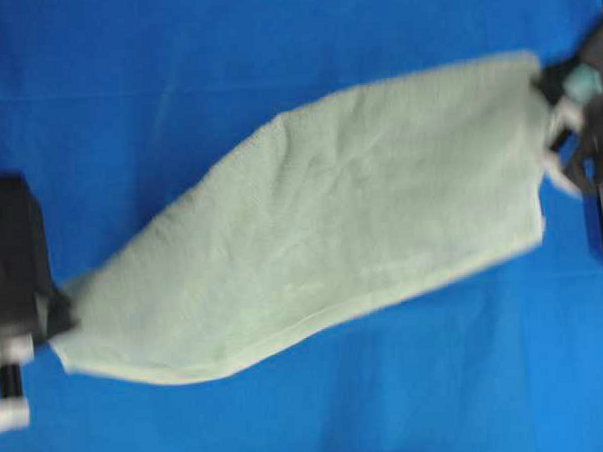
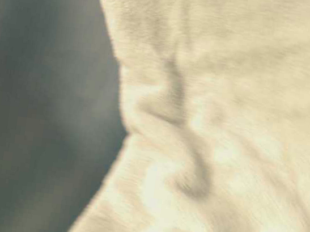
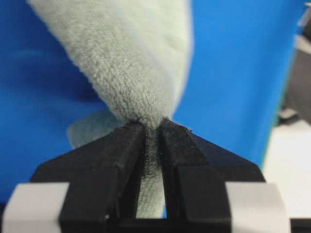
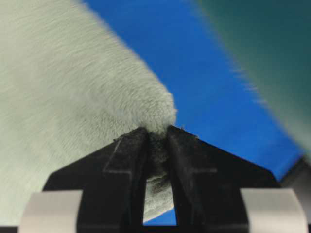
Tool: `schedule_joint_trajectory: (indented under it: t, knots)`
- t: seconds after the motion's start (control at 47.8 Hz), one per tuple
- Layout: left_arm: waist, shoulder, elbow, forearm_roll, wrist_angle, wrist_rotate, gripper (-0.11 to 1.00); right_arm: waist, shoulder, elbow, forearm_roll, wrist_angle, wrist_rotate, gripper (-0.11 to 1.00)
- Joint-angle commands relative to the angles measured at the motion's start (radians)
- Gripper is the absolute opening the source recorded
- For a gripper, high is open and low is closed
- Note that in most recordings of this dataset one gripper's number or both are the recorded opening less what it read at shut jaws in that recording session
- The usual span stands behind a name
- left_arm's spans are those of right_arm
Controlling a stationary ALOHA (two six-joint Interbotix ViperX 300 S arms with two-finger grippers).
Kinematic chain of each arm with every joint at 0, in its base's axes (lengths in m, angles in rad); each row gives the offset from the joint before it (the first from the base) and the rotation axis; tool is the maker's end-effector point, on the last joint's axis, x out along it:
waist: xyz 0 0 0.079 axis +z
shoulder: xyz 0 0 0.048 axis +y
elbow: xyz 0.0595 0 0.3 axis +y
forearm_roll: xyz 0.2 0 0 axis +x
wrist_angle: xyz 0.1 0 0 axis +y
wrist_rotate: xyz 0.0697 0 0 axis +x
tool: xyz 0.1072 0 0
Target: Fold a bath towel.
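Black and blurred at the far left of the overhead view, the left gripper (image 1: 57,309) meets the lower left corner of the bath towel (image 1: 322,235), and its wrist camera shows both jaws pressed together on a bunched fold of the pale sage-green terry, with pile squeezed into the narrow slot between the left gripper (image 3: 152,127) fingers. From that pinched corner the bath towel (image 3: 131,58) rises up and away in a thick fuzzy roll, with the bright blue cloth surface (image 3: 233,73) showing on both sides of it. In the overhead view the towel stretches as one long diagonal band from lower left up to upper right across the blue cloth surface (image 1: 175,71), narrow at the left end and much wider at the right, its long edges curving and soft creases running along its length. The table-level view is filled on its right by close, out-of-focus towel pile (image 2: 227,131) with shadowed folds, against a dim grey blur at left. At the upper right corner of the overhead view the right gripper (image 1: 548,83) holds the towel's top right corner; its wrist camera shows the right gripper (image 4: 156,130) clamped on a small tuft of the bath towel (image 4: 73,97), blue cloth (image 4: 204,77) beyond it.
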Motion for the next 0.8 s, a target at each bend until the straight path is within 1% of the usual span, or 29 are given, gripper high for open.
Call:
schedule_joint_trajectory:
  t: [0.0, 0.084, 0.167, 0.272, 0.335, 0.377, 0.502, 0.607, 0.691, 0.774]
  knots:
    - [-0.049, 0.012, -0.041, 0.014, -0.044, -0.023, 0.09, -0.156, 0.009, -0.029, -0.031, -0.081, -0.086, 0.18]
    - [-0.08, 0.037, -0.052, 0.021, -0.084, -0.041, 0.09, -0.27, 0.021, -0.029, -0.029, -0.192, -0.163, 0.18]
    - [-0.091, 0.063, -0.067, 0.028, -0.13, -0.046, 0.09, -0.376, 0.04, -0.031, -0.026, -0.308, -0.216, 0.18]
    - [-0.087, 0.095, -0.091, 0.043, -0.193, -0.043, 0.09, -0.495, 0.075, -0.034, -0.02, -0.431, -0.252, 0.18]
    - [-0.08, 0.12, -0.11, 0.052, -0.215, -0.04, 0.09, -0.535, 0.091, -0.035, -0.02, -0.469, -0.255, 0.18]
    - [-0.077, 0.135, -0.126, 0.055, -0.221, -0.037, 0.09, -0.548, 0.097, -0.035, -0.02, -0.479, -0.256, 0.18]
    - [-0.072, 0.17, -0.169, 0.058, -0.221, -0.018, 0.09, -0.548, 0.091, -0.029, -0.015, -0.469, -0.256, 0.18]
    - [-0.072, 0.192, -0.193, 0.058, -0.221, -0.008, 0.09, -0.515, 0.044, -0.006, 0.021, -0.42, -0.255, 0.18]
    - [-0.072, 0.215, -0.222, 0.058, -0.227, -0.008, 0.09, -0.459, -0.017, 0.02, 0.052, -0.35, -0.247, 0.18]
    - [-0.072, 0.242, -0.256, 0.058, -0.229, -0.003, 0.09, -0.367, -0.092, 0.04, 0.075, -0.256, -0.235, 0.18]
